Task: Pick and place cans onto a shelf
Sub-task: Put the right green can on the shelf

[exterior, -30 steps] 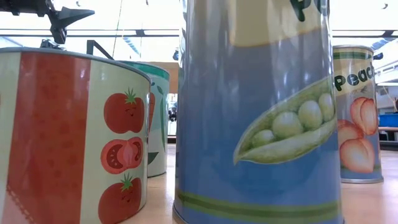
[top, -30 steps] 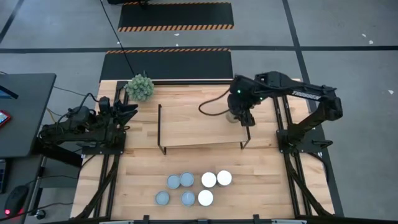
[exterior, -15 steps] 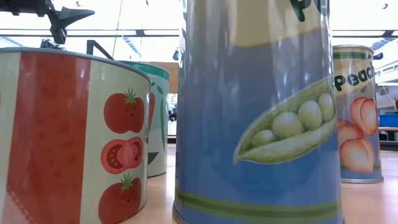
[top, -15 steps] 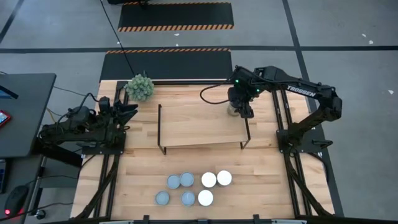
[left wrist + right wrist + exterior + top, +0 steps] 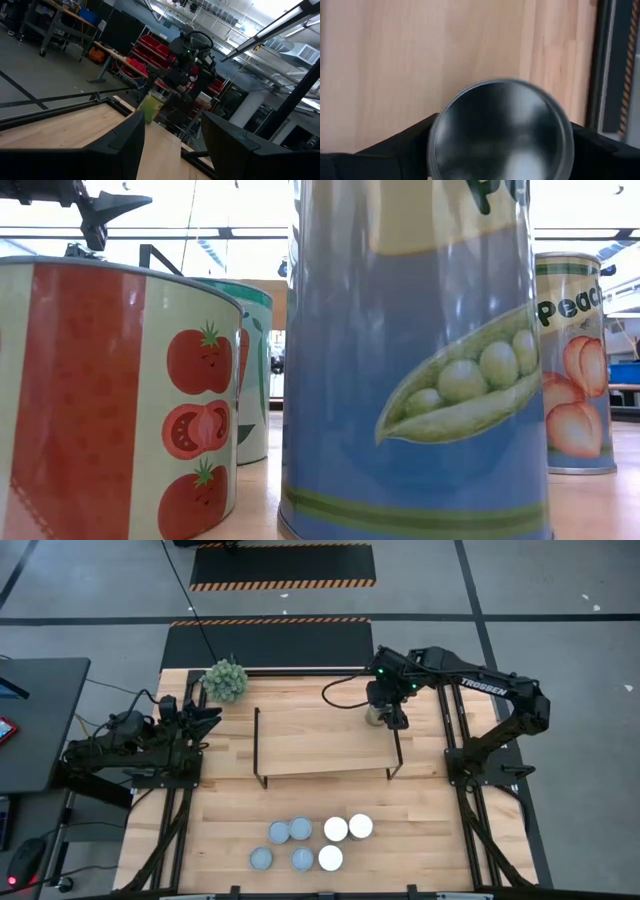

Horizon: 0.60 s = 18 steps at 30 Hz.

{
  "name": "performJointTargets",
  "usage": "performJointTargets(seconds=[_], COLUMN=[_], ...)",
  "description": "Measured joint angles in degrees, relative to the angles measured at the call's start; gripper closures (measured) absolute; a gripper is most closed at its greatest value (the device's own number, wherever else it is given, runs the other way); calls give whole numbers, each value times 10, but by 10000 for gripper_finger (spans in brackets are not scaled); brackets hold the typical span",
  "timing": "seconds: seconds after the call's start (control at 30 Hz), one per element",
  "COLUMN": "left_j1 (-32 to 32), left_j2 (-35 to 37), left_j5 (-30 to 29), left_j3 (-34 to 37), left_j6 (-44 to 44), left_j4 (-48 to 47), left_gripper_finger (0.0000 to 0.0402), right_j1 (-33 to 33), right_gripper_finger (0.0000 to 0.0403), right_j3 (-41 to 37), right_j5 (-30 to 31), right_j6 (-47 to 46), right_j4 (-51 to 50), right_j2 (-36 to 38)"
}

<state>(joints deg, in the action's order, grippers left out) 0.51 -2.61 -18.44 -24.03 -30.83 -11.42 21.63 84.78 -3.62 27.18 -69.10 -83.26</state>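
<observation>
Right gripper is opening around a can at the shelf's upper-right corner. Left gripper, fingers apart, sits at left beside the plant. Seven cans cluster at lower centre.

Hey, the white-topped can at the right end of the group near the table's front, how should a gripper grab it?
Probably from straight above, gripping the side wall of the upright can just under its rim, with one finger toward the shelf and one toward the table's front: another white-topped can crowds its left.

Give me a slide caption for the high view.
Right gripper releases a can at the shelf's far right corner; seven cans wait.
</observation>
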Motion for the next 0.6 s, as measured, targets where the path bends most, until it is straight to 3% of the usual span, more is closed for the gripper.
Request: performJointTargets(seconds=[0.2, 0.6], left_j1=[0, 0], left_j2=[0, 0], left_j5=[0, 0], left_j3=[0, 0], left_j6=[0, -1], left_j4=[0, 0], left_gripper_finger=[200, 200], right_j1=[0, -2], right_gripper_finger=[17, 14], right_j3=[0, 0], right_j5=[9, 16], right_j6=[-4, -34], right_j4=[1, 0], right_j2=[0, 0])
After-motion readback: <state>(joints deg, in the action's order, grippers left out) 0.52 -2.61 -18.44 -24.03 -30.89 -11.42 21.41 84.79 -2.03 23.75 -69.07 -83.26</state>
